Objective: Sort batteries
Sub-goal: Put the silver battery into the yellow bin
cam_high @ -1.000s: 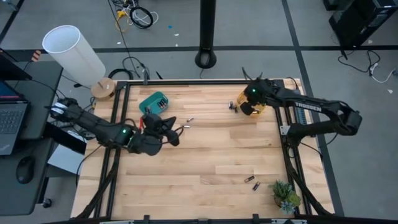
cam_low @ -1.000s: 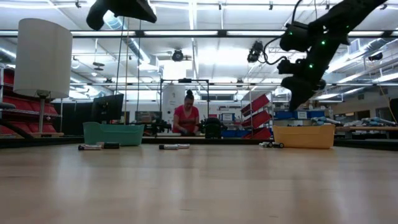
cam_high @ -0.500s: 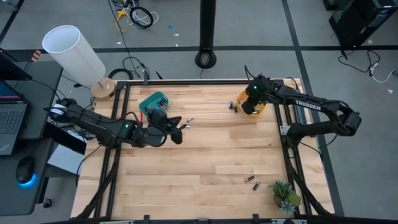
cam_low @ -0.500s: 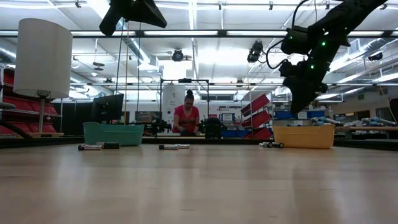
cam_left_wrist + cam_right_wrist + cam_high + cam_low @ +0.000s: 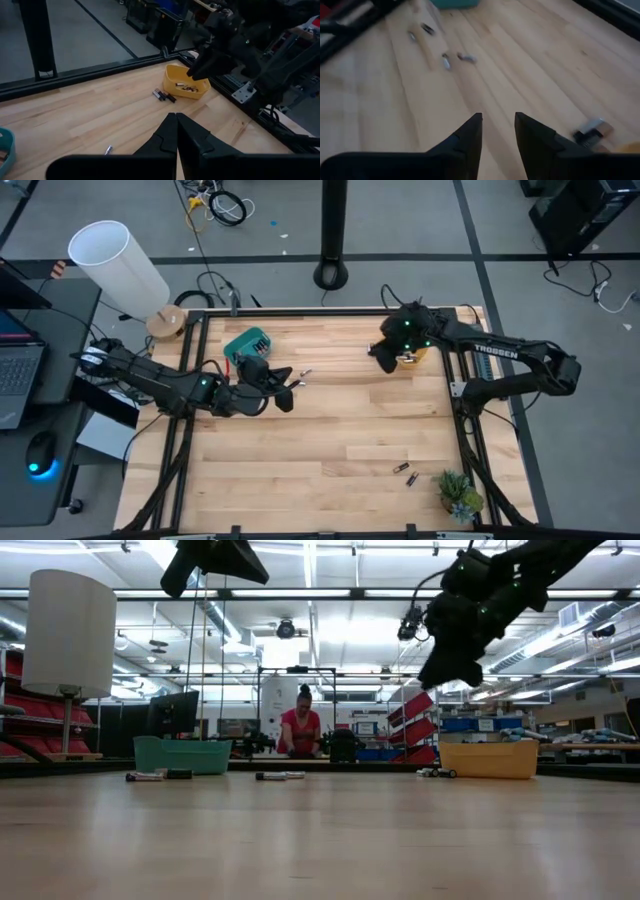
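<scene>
Moved since the earlier frame: my right gripper (image 5: 384,357) has swung off the yellow bin (image 5: 415,356) toward the table's middle and now hangs high above the wood near the far edge. My left arm has held its place.

Item, right gripper: fingers (image 5: 470,135) spread with a clear gap between them, nothing in it.

Item, left gripper (image 5: 283,385): fingers pressed together, nothing visibly pinched, hovering above the table just off the teal bin (image 5: 250,344) at the far left.

Item, yellow bin: far right corner of the table, several batteries lying inside it in the left wrist view.

Item, batteries beside the yellow bin (image 5: 164,95): a small dark cluster on the wood, touching or nearly touching the bin's wall, toward the table's middle.

Item, batteries by the teal bin (image 5: 454,59): a few loose ones scattered on the wood near my left gripper.

Item, batteries at the near right (image 5: 405,473): two or so, close to the potted plant (image 5: 458,495) at the near right corner.

Risks, as I judge them:
- The cluster sits tight against the bin wall; coming down there, one finger could strike the rim and shove or tip the bin.
- These cylinders roll; a glancing finger could send one off toward the table's edge.
- Close neighbours could get pinched together, or one flicked aside.
- Wrong size into the wrong bin.
</scene>
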### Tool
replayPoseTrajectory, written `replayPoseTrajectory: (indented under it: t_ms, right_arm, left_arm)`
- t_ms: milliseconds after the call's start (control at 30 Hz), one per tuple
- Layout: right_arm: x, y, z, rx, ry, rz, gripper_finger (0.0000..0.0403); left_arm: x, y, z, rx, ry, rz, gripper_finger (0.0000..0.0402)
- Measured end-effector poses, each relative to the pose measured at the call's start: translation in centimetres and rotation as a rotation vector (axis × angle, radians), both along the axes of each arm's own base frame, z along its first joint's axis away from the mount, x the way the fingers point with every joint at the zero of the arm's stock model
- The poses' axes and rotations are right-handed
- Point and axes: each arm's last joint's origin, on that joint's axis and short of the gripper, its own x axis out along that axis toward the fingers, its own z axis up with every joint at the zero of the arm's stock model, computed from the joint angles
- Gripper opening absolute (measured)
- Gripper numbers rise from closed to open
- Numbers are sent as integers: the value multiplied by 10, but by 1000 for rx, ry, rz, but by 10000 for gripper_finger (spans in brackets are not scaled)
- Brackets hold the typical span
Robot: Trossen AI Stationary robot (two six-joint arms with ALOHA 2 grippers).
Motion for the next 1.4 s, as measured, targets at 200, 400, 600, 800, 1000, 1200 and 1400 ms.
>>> replayPoseTrajectory:
  t_ms: [200, 400, 600, 800, 1000, 1200, 1400]
  right_arm:
    - [8, 9, 2, 13, -31, 14, 101]
    - [18, 32, 2, -40, -24, 161, 77]
    - [21, 44, 0, -115, 9, 262, 87]
    - [18, 55, -5, -232, 124, 432, 132]
    - [33, 63, -2, -423, 382, 670, 155]
    - [54, 45, -26, -615, 647, 880, 153]
    - [60, 25, -56, -589, 840, 951, 153]
  left_arm:
    - [2, -1, 3, -18, -35, -9, 11]
    - [2, -2, 3, -34, -34, -44, 12]
    - [2, -2, 3, -16, -21, -47, 12]
    - [3, -2, 4, -15, -34, -44, 12]
    - [3, -1, 6, 40, -21, -17, 12]
    - [2, 0, 6, 79, -14, 19, 12]
    - [1, 1, 5, 86, 5, 18, 12]
